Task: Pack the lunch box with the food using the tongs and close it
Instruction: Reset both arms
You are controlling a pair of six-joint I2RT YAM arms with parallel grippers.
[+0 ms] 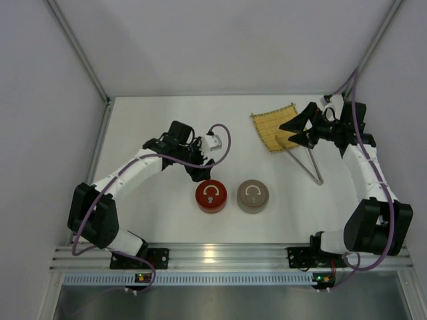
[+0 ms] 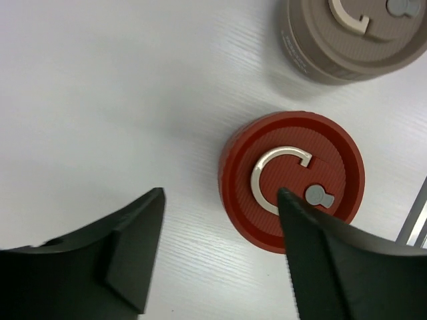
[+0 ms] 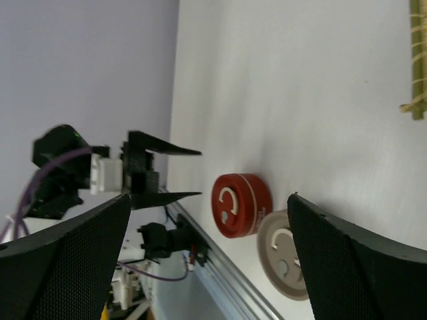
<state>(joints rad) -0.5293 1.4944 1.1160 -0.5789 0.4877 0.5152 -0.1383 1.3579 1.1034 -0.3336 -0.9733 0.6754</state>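
The lunch box shows as two round tins side by side, a red tin (image 1: 211, 197) and a taupe tin (image 1: 253, 196), both with lids on. My left gripper (image 1: 199, 172) hangs open just behind the red tin (image 2: 291, 180), with bare table and part of the tin showing between its fingers. The slim metal tongs (image 1: 318, 179) lie in a V on the table, right of the tins, their tips at the bamboo mat (image 1: 272, 128). Over the mat's right part my right gripper (image 1: 291, 132) stands wide open and empty. The food is not visible.
The right wrist view looks across the table at the red tin (image 3: 240, 205), the taupe tin (image 3: 283, 253), the left gripper's fingers (image 3: 163, 152) and the mat's edge (image 3: 419, 60). An aluminium rail (image 1: 227, 257) runs along the near edge. Walls enclose the other sides.
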